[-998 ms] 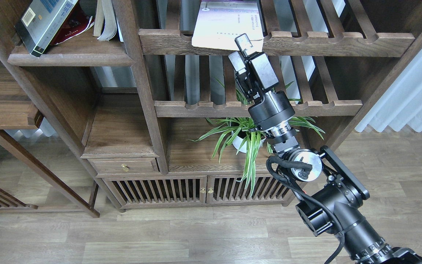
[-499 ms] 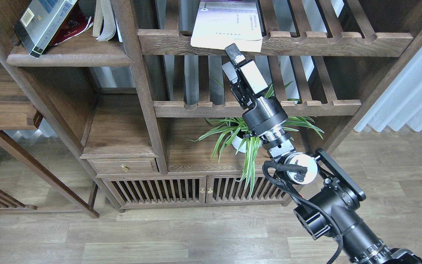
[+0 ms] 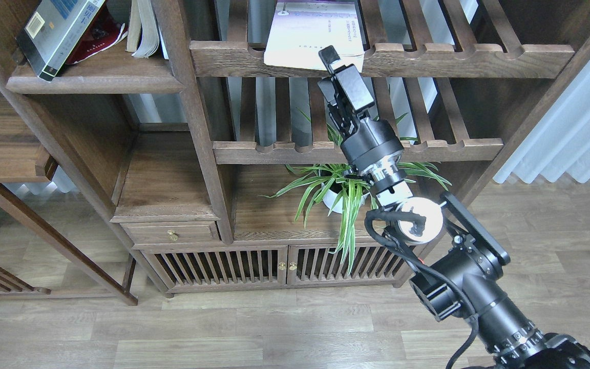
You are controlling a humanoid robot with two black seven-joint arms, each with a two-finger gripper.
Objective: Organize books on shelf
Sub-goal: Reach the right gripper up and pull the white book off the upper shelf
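Observation:
The pale lavender-white paperback (image 3: 311, 31) lies flat on the upper slatted rack (image 3: 428, 56), its front edge overhanging the rail. My right gripper (image 3: 327, 73) reaches up from the lower right and looks open. Its upper fingertip (image 3: 329, 54) overlaps the paperback's front edge; the lower finger is below the rail. The thick grey and yellow-green book (image 3: 57, 33) leans on the solid dark-brown shelf (image 3: 95, 77) at the top left, with the red book (image 3: 101, 37) partly hidden behind it. My left gripper is out of view.
Pale pages of another book (image 3: 143, 28) stand beside the red one. A potted spider plant (image 3: 343, 195) sits behind my arm under a lower slatted rack (image 3: 285, 151). There are a drawer (image 3: 172, 233), slatted cabinet doors (image 3: 274, 266) and a white curtain (image 3: 571, 128).
My right gripper dipped down and left away from the lavender-white paperback, then rose again until its upper finger meets the paperback's front edge. The books have not moved.

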